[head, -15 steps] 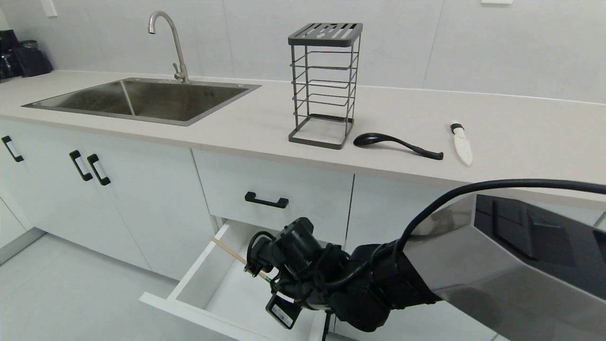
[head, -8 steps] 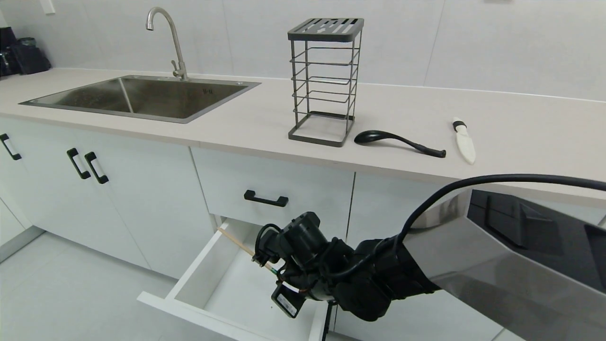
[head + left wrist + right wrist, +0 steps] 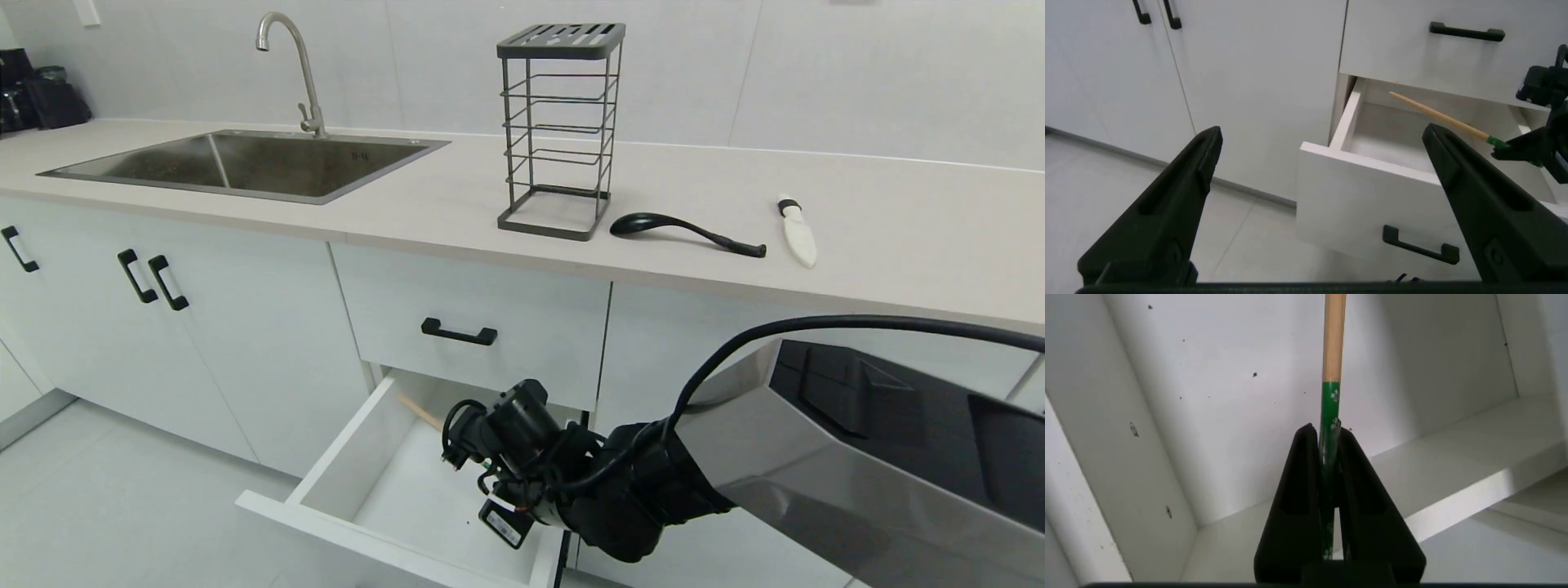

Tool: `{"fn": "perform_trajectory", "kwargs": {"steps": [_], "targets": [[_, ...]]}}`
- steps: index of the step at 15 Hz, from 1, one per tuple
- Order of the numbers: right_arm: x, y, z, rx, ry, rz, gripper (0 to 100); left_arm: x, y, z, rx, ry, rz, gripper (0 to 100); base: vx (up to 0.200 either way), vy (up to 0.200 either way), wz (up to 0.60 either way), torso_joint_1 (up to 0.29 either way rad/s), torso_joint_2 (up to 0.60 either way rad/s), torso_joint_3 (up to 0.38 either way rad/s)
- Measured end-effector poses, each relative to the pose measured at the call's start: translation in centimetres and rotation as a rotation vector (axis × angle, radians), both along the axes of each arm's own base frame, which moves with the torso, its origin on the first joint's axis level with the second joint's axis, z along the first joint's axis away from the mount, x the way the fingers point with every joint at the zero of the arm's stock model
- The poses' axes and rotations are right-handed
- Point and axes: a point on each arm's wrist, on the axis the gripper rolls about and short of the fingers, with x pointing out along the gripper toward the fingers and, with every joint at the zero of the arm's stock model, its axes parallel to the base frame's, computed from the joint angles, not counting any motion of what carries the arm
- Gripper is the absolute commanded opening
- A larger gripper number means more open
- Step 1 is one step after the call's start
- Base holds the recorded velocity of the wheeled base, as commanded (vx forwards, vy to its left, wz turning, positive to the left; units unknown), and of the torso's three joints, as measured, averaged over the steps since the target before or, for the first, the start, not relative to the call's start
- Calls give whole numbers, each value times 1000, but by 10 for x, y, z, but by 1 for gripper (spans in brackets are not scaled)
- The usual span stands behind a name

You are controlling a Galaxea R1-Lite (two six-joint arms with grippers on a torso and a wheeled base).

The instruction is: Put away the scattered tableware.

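Note:
My right gripper [image 3: 469, 457] hangs inside the open white drawer [image 3: 326, 478], shut on a wooden chopstick [image 3: 418, 412] with a green end. In the right wrist view the black fingers [image 3: 1305, 469] clamp the chopstick [image 3: 1333, 343] over the drawer's white floor. The left wrist view shows the chopstick [image 3: 1437, 121] slanting over the drawer [image 3: 1372, 196], and my left gripper [image 3: 1323, 208] standing open in front of it with nothing between its fingers. On the counter lie a black ladle [image 3: 682, 229] and a white knife [image 3: 798, 233].
A grey wire rack [image 3: 559, 131] stands on the counter beside the ladle. A steel sink [image 3: 245, 163] with a tap sits at the left. A shut drawer with a black handle [image 3: 459, 332] is above the open one. Cabinet doors with black handles [image 3: 151, 282] are at the left.
My right gripper has moved lower and deeper into the open drawer with the chopstick. The head view has shifted a little.

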Motion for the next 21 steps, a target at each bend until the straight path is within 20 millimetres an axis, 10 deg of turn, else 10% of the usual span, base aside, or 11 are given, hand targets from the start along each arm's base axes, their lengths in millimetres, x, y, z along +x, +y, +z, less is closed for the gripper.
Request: {"fn": "perform_trajectory", "kwargs": {"steps": [21], "targets": [[26, 29, -38, -9, 2, 5, 0, 0, 0, 0, 0, 0, 0, 100, 0, 0, 0, -9, 43, 17]]}}
